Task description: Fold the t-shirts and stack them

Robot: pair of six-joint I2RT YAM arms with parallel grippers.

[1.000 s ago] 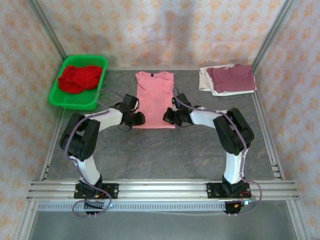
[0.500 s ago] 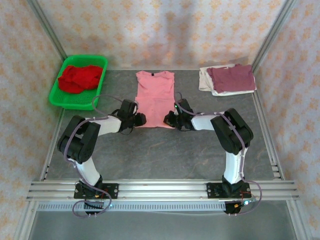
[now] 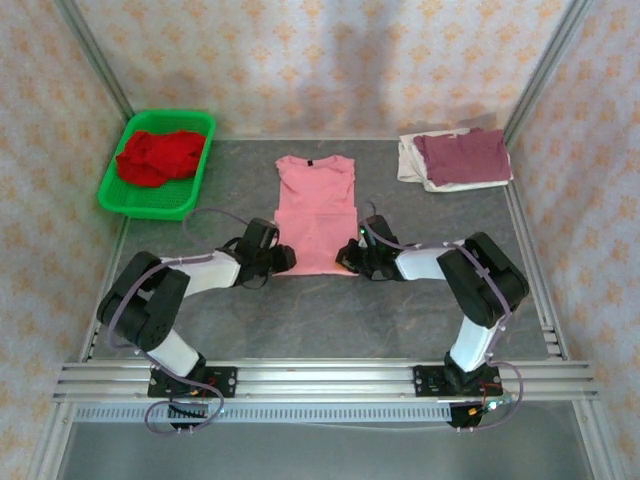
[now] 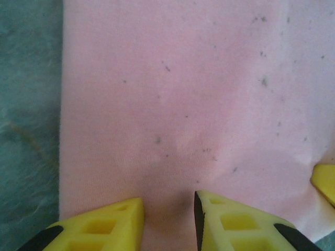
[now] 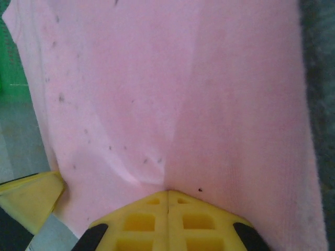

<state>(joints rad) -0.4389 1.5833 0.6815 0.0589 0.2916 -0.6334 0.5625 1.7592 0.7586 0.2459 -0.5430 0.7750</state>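
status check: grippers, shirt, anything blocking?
Left gripper slightly open over near hem of pink t-shirt. Right gripper shut, pinching same hem. Shirt flat mid-table. Red shirt in green basket, folded stack far right: neither obstructing.

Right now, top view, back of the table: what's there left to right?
basket holding red shirt → pink shirt laid flat → off-white shirt with maroon shirt folded on top
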